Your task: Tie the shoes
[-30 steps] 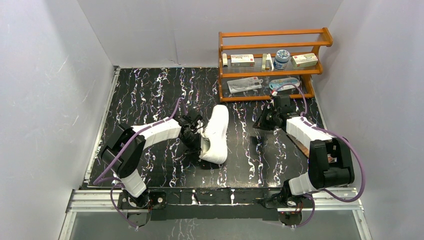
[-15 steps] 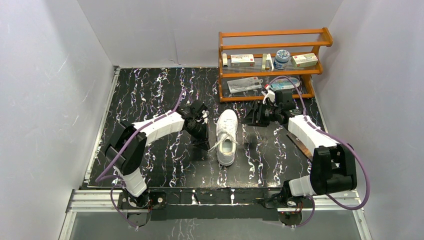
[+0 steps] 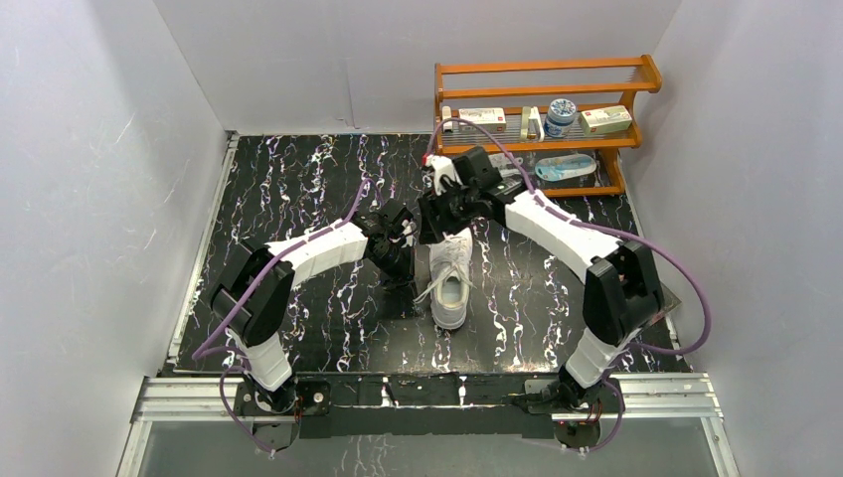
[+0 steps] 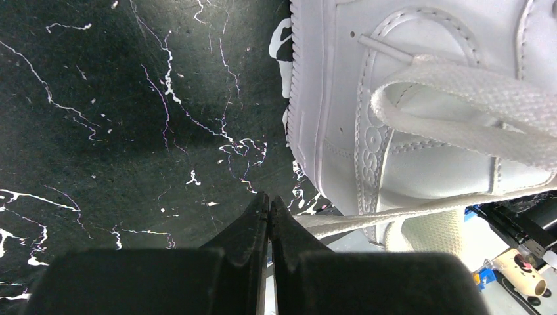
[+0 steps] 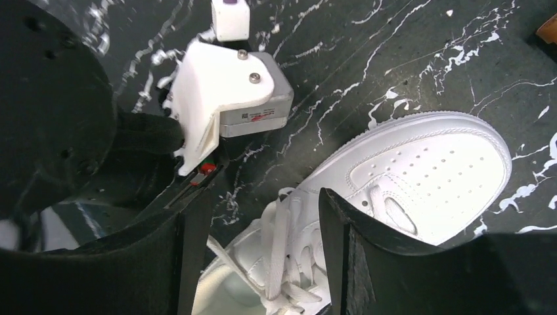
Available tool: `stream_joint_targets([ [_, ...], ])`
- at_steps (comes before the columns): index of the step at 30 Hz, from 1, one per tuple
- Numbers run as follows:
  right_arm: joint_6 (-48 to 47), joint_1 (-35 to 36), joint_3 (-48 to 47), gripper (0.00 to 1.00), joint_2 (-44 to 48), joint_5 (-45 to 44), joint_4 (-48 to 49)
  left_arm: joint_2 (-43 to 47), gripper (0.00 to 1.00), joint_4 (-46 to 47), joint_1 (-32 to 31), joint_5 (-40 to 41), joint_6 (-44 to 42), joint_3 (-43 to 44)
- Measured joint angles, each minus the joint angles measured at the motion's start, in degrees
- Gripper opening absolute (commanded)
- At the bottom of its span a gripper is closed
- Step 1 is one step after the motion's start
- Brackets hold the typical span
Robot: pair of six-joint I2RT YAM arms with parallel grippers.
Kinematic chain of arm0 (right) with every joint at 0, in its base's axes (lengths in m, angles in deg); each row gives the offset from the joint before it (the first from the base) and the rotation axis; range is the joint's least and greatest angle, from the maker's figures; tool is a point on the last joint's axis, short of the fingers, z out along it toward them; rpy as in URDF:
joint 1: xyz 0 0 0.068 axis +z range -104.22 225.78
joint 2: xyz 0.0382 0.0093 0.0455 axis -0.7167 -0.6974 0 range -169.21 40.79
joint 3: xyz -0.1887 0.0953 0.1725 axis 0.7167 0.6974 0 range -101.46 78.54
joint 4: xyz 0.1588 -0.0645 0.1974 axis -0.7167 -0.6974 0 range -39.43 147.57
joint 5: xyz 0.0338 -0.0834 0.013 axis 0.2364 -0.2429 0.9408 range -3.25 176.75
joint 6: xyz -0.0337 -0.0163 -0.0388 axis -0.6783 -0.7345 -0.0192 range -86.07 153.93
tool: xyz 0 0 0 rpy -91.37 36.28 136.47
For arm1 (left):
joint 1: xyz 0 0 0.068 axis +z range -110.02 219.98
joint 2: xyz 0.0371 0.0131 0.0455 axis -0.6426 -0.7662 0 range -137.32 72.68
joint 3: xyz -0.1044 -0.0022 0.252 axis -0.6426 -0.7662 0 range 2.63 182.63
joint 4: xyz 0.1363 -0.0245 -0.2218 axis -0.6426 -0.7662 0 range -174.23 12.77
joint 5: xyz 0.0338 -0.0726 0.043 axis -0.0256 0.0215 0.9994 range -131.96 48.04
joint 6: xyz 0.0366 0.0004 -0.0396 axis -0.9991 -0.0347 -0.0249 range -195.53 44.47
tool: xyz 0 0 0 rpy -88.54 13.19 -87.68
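Note:
The shoe, a white low-top sneaker [image 3: 452,296], stands upright mid-table with its toe toward the back wall. Loose white laces [image 3: 431,288] trail off its left side. My left gripper [image 3: 403,270] sits low against the shoe's left side. In the left wrist view this left gripper [image 4: 269,199] is shut, and a lace [image 4: 368,216] runs to its fingertips, pinched between them. My right gripper [image 3: 439,227] hovers over the toe end. In the right wrist view the right gripper [image 5: 263,256] stands open above the laces [image 5: 279,230] and tongue.
An orange wooden rack [image 3: 542,129] with small boxes and a jar stands at the back right, just behind the right arm. The left arm's white wrist housing [image 5: 230,85] is close beside my right gripper. Grey walls enclose the table on three sides.
The shoe went from lying on its side to standing upright. The right arm swung left from the rack to above the toe and its jaws opened. The left gripper stayed shut beside the shoe.

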Motion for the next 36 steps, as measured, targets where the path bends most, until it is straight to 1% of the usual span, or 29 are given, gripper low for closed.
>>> stream_joint_targets([
  [3,-5.7,2.4,-2.2,0.65,-2.4,-3.1,-3.8,0.0,0.0,0.0,0.0,0.0,0.0,0.0],
  [5,-9.2,3.4,-2.9,0.66,-4.1,-4.2,-6.5,0.0,0.0,0.0,0.0,0.0,0.0,0.0],
  [8,-12.5,3.9,-3.4,0.67,-6.0,-6.5,-8.6,0.0,0.0,-0.7,0.0,-0.1,0.1,0.0],
  [12,-15.8,5.2,-3.4,0.65,-6.8,-7.8,-10.7,0.0,0.0,-0.6,0.0,-0.2,0.1,0.0],
  [15,-16.9,6.0,-3.4,0.57,-6.8,-7.8,-11.1,0.0,0.0,-0.5,0.0,-0.2,0.1,0.0],
  [17,-16.9,6.3,-3.4,0.47,-6.8,-7.6,-11.1,0.0,0.0,-0.4,0.0,-0.2,0.1,0.0],
  [20,-16.0,6.2,-2.6,0.36,-6.6,-8.2,-10.2,-0.1,0.0,-0.3,0.0,-0.2,0.1,0.0],
  [24,-13.9,6.0,0.1,0.15,-5.2,-9.2,-8.2,-0.2,0.0,-0.2,0.0,-0.2,0.1,0.0],
  [26,-13.0,5.9,0.4,0.03,-4.7,-9.8,-7.8,-0.2,0.0,-0.2,0.0,-0.2,0.1,0.0],
  [27,-12.4,5.9,0.4,0.0,-4.4,-10.4,-7.5,-0.2,0.0,-0.2,0.0,-0.2,0.1,0.1],
  [31,-9.9,5.5,1.4,0.0,-1.9,-11.8,-4.5,-0.2,0.0,-0.1,0.0,-0.3,0.1,0.0],
  [36,-4.1,3.9,6.7,0.0,5.0,-14.5,1.0,-0.2,0.0,0.1,0.0,-0.1,0.1,0.0],
])
